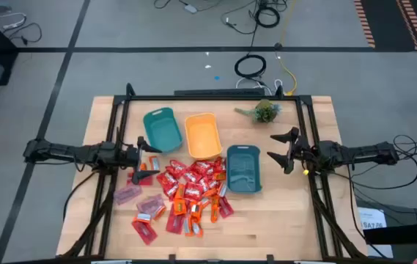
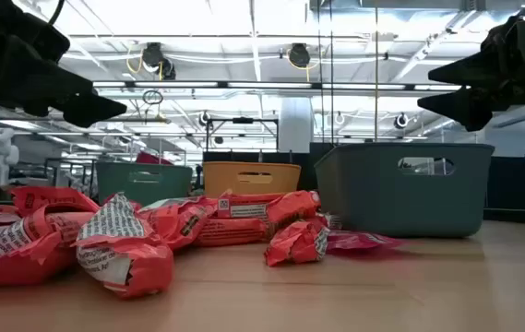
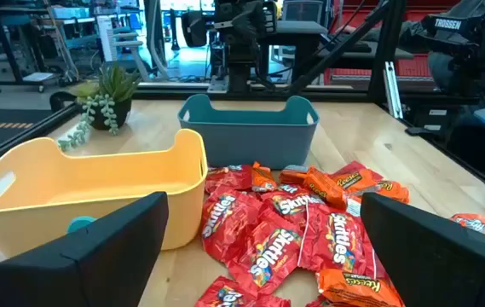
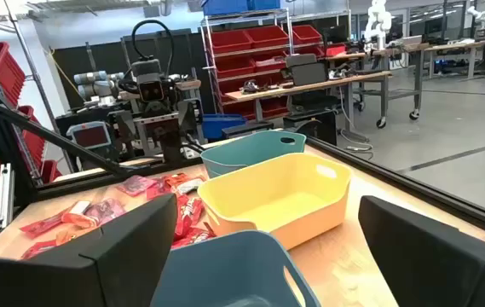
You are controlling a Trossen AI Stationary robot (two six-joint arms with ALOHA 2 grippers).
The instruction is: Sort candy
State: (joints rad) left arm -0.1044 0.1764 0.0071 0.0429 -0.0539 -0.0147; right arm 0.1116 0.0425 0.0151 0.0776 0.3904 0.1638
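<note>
looking down, i see the candy (image 1: pixel 182 192) heaped loose on the wooden table (image 1: pixel 281 220), mostly red wrappers with some orange and a few pale pink packets (image 1: pixel 127 194) at the pile's left edge, all of it just in front of the three bins. behind the pile stand a teal bin (image 1: pixel 162 129), an orange bin (image 1: pixel 202 136) and a second teal bin (image 1: pixel 243 169) on the right, with a small green plant (image 1: pixel 265 111) further back. my left gripper (image 1: pixel 144 163) hovers at the pile's left edge with its jaws spread and nothing between them, and my right gripper (image 1: pixel 280 147) hangs to the right of the second teal bin, jaws also spread and holding nothing.
</note>
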